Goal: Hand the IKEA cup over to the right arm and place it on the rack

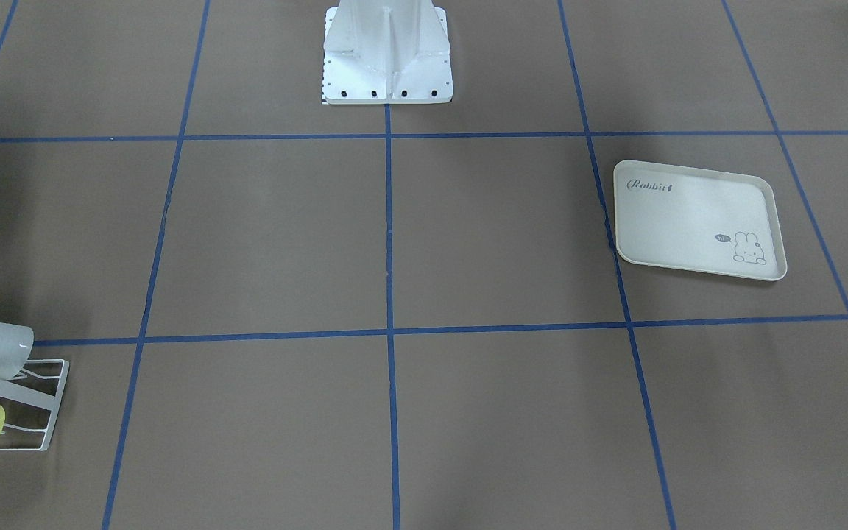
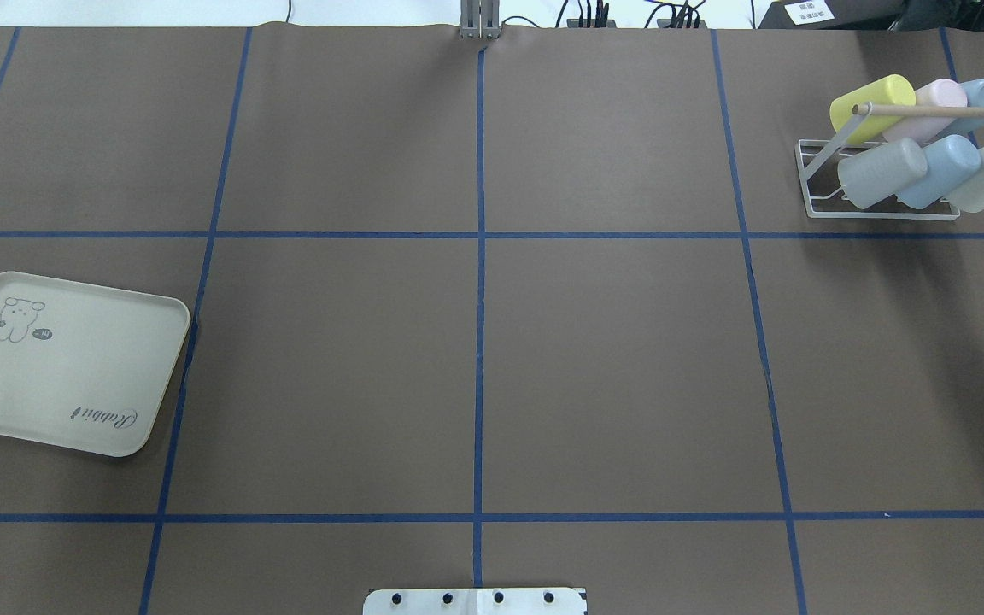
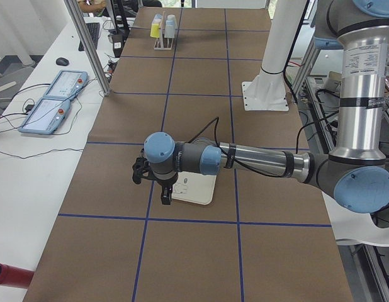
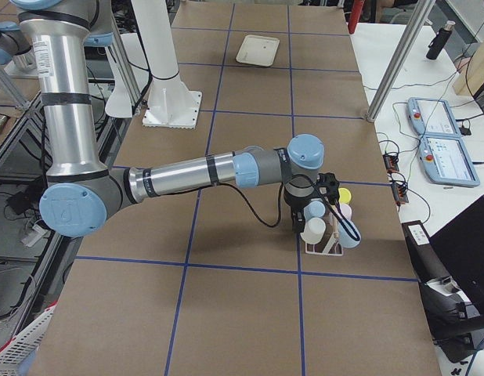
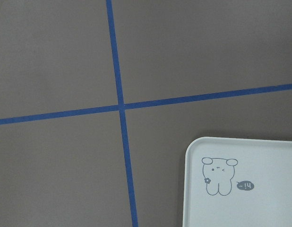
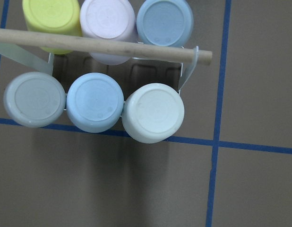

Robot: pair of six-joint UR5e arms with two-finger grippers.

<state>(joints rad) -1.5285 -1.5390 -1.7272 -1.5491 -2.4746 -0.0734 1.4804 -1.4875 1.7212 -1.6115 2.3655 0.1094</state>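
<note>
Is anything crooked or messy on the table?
Only the rabbit tray: it lies twisted against the blue tape lines, not square with them. The six cups sit neatly in two rows on the rack, and nothing looks spilled or broken.

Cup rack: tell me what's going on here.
Six cups sit tilted on the rack, and the right claw hangs above them. The left claw hangs over the rabbit tray, which has no cup on it. Neither wrist view shows a cup being held. Whether either claw is open cannot be told from these views.
</note>
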